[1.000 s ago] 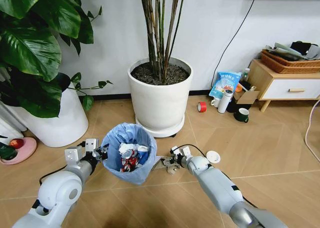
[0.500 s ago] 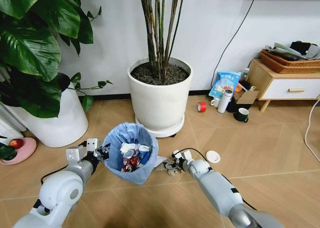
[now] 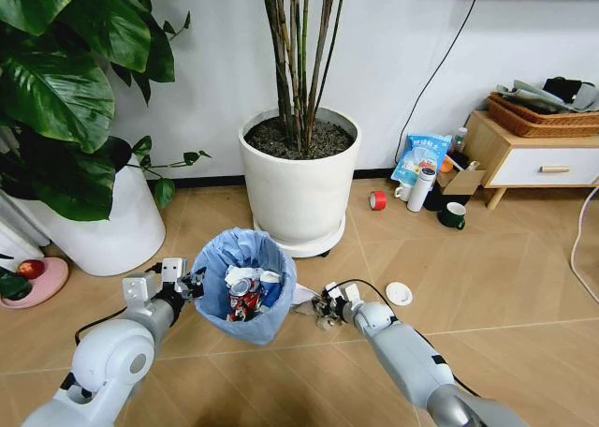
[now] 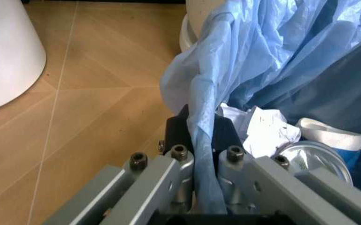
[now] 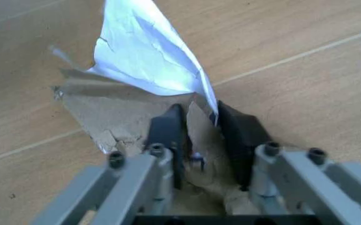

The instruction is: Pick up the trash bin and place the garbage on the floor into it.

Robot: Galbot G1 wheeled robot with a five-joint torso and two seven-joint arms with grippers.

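Left gripper (image 3: 192,286) was clamped on the rim of the light, floppy-lined trash bin (image 3: 243,287), right gripper (image 3: 328,305) down on the floor (image 3: 487,287) just right of it, still closing on thin, limp cardboard-and-paper garbage (image 5: 149,84) by its near edge.
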